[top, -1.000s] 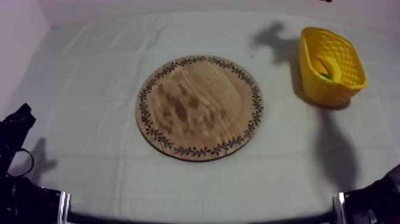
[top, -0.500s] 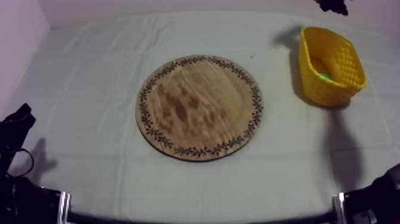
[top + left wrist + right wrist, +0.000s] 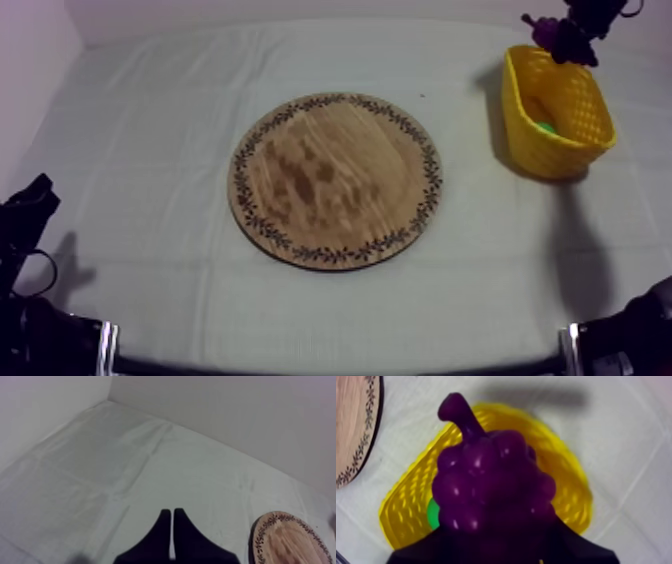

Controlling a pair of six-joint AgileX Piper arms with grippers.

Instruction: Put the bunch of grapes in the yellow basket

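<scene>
The right gripper (image 3: 592, 12) is cut off by the top view's far edge, just above the bunch of grapes (image 3: 560, 38); seen from the right wrist, the bunch covers the fingers holding it and much of the yellow basket (image 3: 406, 508); a green thing (image 3: 433, 514) inside the basket is half hidden, its kind unclear; the left wrist view's edge cuts off the wooden board (image 3: 290, 541) and the base of the left gripper (image 3: 172, 513).

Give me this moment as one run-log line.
right gripper: shut on grapes, over basket | left gripper: shut, raised above table's left | stage: grapes not yet released
</scene>
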